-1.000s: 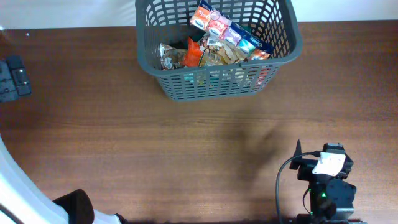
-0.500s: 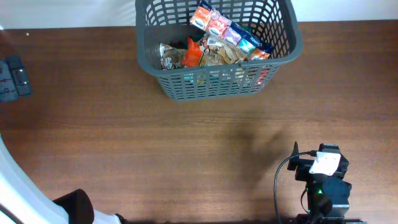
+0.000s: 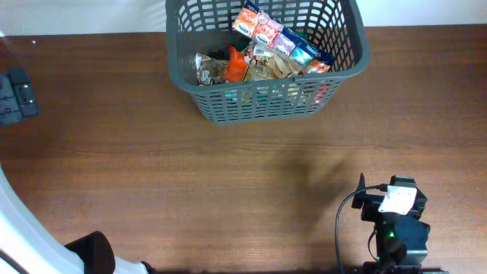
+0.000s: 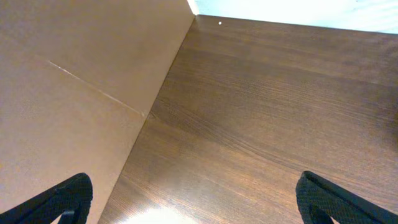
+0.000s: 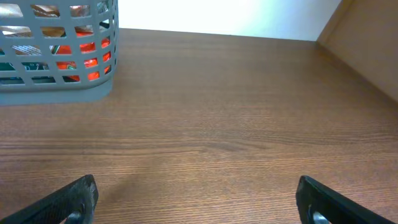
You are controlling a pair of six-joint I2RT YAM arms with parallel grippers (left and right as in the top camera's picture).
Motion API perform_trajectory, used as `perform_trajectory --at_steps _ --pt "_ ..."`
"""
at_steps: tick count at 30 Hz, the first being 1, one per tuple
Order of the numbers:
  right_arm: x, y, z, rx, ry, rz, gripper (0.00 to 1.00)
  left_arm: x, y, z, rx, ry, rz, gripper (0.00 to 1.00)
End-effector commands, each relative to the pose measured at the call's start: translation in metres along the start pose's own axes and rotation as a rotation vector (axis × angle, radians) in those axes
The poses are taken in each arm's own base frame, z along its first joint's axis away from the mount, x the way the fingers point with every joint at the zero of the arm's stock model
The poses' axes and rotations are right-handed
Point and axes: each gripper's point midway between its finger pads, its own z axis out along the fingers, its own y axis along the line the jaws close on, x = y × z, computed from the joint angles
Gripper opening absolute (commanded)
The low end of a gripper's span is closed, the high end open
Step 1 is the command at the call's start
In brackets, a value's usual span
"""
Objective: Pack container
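Observation:
The dark grey lattice basket [image 3: 346, 65] stands at the back middle of the table, with several snack packets [image 3: 278, 42] lying inside. It also shows at the top left of the right wrist view [image 5: 37, 87], red packets visible through its slots. My right gripper [image 5: 196, 202] is open and empty over bare table, well in front of the basket; its arm [image 3: 396, 221] sits at the front right. My left gripper [image 4: 196, 199] is open and empty over bare wood at the table's left edge, far from the basket.
A brown board wall [image 4: 74, 81] runs along the left of the table in the left wrist view. Another board [image 5: 367, 56] stands at the right in the right wrist view. The dark thing at the far left edge is part of my raised left arm.
The right arm sank slightly between one second ago and half a second ago; since then nothing has moved.

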Motion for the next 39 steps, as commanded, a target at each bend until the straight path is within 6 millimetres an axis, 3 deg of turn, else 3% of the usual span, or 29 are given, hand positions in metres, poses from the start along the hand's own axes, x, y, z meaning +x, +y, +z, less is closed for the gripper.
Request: perform_trajectory --at_steps 1,5,8,11,14,17,20,24,28,32,33,36,39 --pt "0.001 -0.001 0.001 0.005 -0.006 0.010 1.00 0.000 0.002 -0.005 -0.002 -0.012 -0.015 0.99" --pt "0.001 -0.001 0.001 0.005 -0.006 0.010 0.99 -0.003 0.003 -0.008 -0.005 -0.031 -0.019 0.99" --pt "0.001 -0.001 0.001 0.005 -0.006 0.010 0.99 -0.027 -0.007 -0.010 0.051 -0.135 -0.051 0.99" --pt "0.001 -0.001 0.001 0.005 -0.006 0.010 0.99 -0.063 -0.040 -0.018 0.213 -0.295 -0.040 0.99" --pt "0.001 -0.001 0.001 0.005 -0.006 0.010 0.99 -0.097 -0.084 -0.042 0.414 -0.502 0.009 0.99" --pt "0.001 -0.001 0.001 0.005 -0.006 0.010 0.99 -0.109 -0.120 -0.064 0.530 -0.660 0.057 0.99" --pt "0.001 -0.001 0.001 0.005 -0.006 0.010 0.99 -0.105 -0.151 -0.080 0.592 -0.793 0.088 0.99" --pt "0.001 -0.001 0.001 0.005 -0.006 0.010 0.99 -0.082 -0.181 -0.095 0.653 -0.973 0.102 0.99" --pt "0.001 -0.001 0.001 0.005 -0.006 0.010 0.99 -0.037 -0.200 -0.090 0.687 -1.081 0.100 0.99" --pt "0.001 -0.001 0.001 0.005 -0.006 0.010 0.99 0.020 -0.214 -0.063 0.702 -1.092 0.104 0.99" --pt "0.001 -0.001 0.001 0.005 -0.006 0.010 0.99 0.045 -0.220 -0.052 0.711 -1.076 0.108 0.99" --pt "0.001 -0.001 0.001 0.005 -0.006 0.010 0.99 0.091 -0.230 -0.030 0.727 -1.030 0.122 0.99" --pt "0.001 -0.001 0.001 0.005 -0.006 0.010 0.99 0.129 -0.233 -0.015 0.730 -1.012 0.125 0.99"
